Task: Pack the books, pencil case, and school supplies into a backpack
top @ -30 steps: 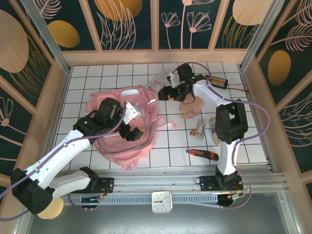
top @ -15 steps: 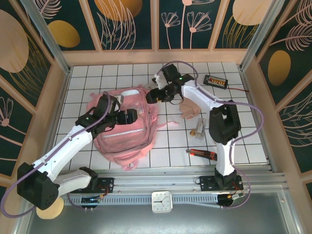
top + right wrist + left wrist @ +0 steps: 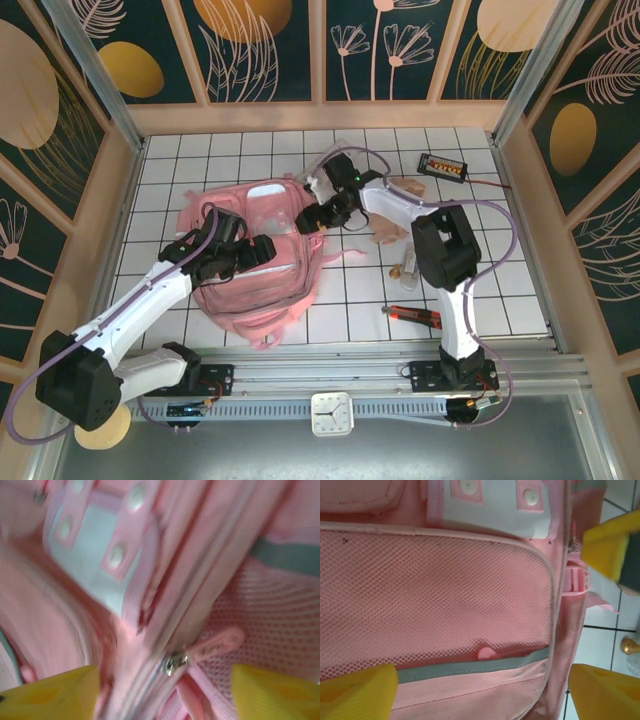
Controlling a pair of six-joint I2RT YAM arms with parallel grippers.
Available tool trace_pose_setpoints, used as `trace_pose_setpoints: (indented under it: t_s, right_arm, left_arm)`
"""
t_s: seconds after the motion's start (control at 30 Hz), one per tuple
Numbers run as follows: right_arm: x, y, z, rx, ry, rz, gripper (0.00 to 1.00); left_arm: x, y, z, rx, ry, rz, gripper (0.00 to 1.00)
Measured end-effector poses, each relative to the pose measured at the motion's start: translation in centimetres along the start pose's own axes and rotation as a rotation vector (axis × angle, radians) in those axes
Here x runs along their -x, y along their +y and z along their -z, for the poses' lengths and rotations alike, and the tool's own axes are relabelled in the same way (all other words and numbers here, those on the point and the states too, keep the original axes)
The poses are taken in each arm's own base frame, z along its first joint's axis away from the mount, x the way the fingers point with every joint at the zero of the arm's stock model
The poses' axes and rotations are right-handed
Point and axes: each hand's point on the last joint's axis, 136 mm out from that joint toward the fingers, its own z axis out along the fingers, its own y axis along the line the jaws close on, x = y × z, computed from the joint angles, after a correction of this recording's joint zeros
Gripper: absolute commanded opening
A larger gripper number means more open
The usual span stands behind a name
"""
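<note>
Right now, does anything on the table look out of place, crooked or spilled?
Nothing spilled or broken. The pink backpack lies flat, skewed to the tile grid, a strap trailing right. The pale pouch sits crumpled beside it. A red-and-black utility knife lies loose near the front edge, odd among school things.

From above we see bright, even light on the white table [image 3: 180,160], with only faint, soft shadows beside the backpack [image 3: 262,292]. Our left wrist view shows its mesh [image 3: 435,595] crisp and well lit. Our right wrist view is smeared by motion blur; even the zipper pull [image 3: 172,664] looks soft.
</note>
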Motion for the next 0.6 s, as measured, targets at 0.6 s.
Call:
trace_pose_setpoints:
  t_s: [0.6]
  right_arm:
    - [1.7, -2.2, 1.4, -0.198, -0.191, 0.979, 0.90]
  left_arm:
    - [-0.6, 3.2, -0.5, 0.099, 0.002, -0.043, 0.90]
